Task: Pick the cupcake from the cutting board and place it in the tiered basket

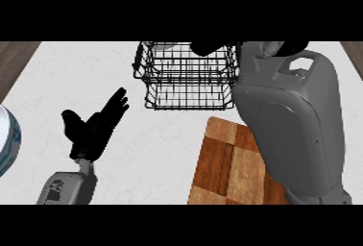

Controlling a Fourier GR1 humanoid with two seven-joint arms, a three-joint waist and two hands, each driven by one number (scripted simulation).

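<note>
**Over the basket's top rim: right hand, grip unreadable**

At the view's upper edge, the right hand (207,47) sits above the tiered basket (188,103). I cannot tell whether it is open or closed. The cupcake is not visible and is possibly hidden under that hand. The right forearm (291,120) covers the cutting board (227,163) along its right edge. The left hand (92,129) rests open and holds nothing, over bare counter (142,158) left of the basket and well apart from it.

The tabletop (71,72) is white with faint grey marks. A round white bowl (6,139) with a blue pattern on its outer side peeks in at the left edge. Brown wood (14,60) shows at both top corners.
</note>
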